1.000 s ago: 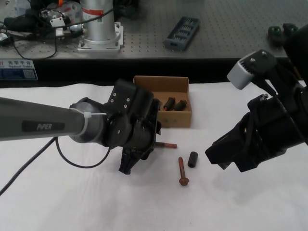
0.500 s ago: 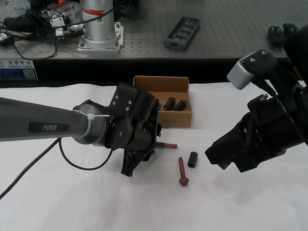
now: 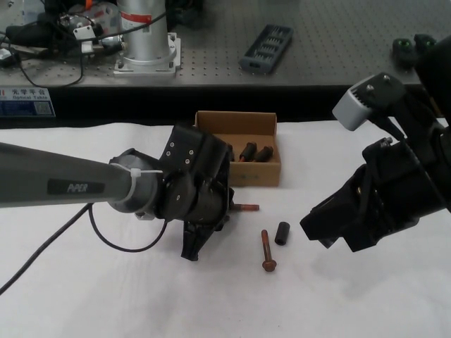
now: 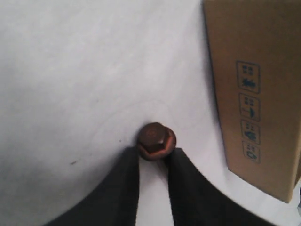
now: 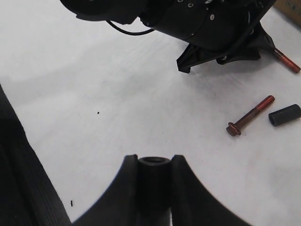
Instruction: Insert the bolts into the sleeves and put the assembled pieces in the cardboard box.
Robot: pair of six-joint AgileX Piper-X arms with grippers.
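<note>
Between the closed tips of the left pincer (image 4: 155, 151) sits a bolt (image 4: 156, 140), held near its head; stiff, light, probably slippery; the right pincer (image 5: 154, 162) clamps a sleeve (image 5: 153, 175).

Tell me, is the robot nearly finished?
Partly. Some joined pieces already lie in the box. The left pincer holds a bolt, the right pincer a sleeve. One loose bolt and one loose sleeve wait on the cloth.
</note>
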